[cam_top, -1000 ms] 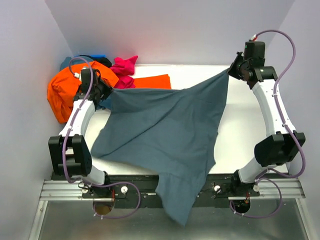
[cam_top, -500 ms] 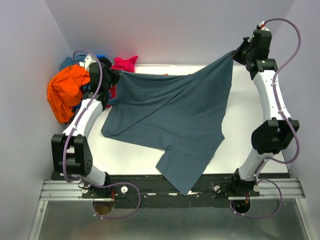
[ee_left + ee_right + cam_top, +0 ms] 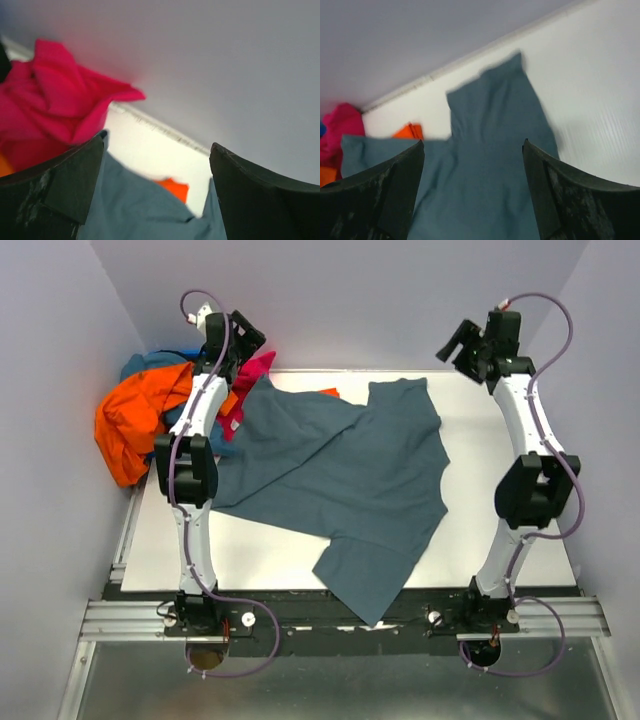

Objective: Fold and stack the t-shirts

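Slate blue-grey t-shirt (image 3: 340, 480) lies spread and rumpled across the middle of the white table (image 3: 260, 550), with one corner draped over the table's near edge onto the black base rail (image 3: 300, 630). To the shirt's left, against the left wall, sits a heap: a bright orange-red shirt (image 3: 125, 425) and a magenta pink shirt (image 3: 258, 368), with teal and blue cloth (image 3: 150, 365) behind them. A small orange patch (image 3: 325, 392) shows just beyond the slate shirt's far edge. Pale lavender-grey walls (image 3: 350, 300) close the table in on three sides. The left gripper (image 3: 157, 145) hangs above the shirt's far left corner, fingers spread wide and empty. The right gripper (image 3: 472, 144) is raised beyond the shirt's far right corner, likewise spread wide, gripping nothing.
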Robot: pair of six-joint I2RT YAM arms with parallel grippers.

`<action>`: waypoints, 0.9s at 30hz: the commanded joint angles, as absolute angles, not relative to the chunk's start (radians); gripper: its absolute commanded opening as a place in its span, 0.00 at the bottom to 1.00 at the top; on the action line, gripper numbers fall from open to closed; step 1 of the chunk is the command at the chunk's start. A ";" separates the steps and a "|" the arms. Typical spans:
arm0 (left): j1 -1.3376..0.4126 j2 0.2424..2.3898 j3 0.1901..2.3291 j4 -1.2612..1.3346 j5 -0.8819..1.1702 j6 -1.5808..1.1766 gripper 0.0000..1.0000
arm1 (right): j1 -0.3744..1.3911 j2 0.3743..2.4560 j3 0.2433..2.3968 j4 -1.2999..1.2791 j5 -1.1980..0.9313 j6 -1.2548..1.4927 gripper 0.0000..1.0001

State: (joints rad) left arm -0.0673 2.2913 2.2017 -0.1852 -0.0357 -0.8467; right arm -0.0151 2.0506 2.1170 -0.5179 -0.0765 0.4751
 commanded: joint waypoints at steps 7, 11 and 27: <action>-0.054 1.763 1.648 -0.250 -0.023 -0.773 0.96 | 0.000 1.488 1.249 -0.553 0.145 0.707 0.68; -0.057 1.492 1.303 -0.192 -0.023 -0.828 0.96 | 0.029 1.422 1.082 -0.618 0.216 0.735 0.66; -0.060 0.985 0.848 -0.288 -0.110 -0.818 0.99 | 0.110 1.348 0.726 -0.592 0.141 0.830 0.51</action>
State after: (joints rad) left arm -0.0608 1.0103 0.8066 -0.2405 -0.0834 -0.8490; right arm 0.1070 1.3159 0.7422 -0.5938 0.1318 0.7792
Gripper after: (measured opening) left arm 0.987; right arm 0.527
